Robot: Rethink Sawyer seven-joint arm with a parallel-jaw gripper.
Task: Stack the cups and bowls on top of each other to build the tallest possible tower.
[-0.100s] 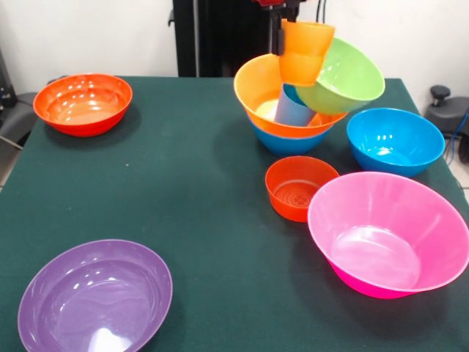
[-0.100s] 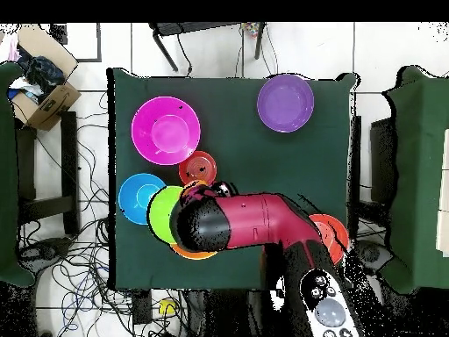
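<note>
Upper right of the front view: the tower (image 1: pixel 304 103), an orange bowl (image 1: pixel 256 88) on a blue one, holds tilted cups; gripper (image 1: pixel 282 6) is closed.

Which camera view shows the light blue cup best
The front view. There the light blue cup leans inside the orange bowl, below the stacked orange cups and beside the tilted lime green bowl. In the overhead view the arm covers that spot, so the cup is hidden.
</note>
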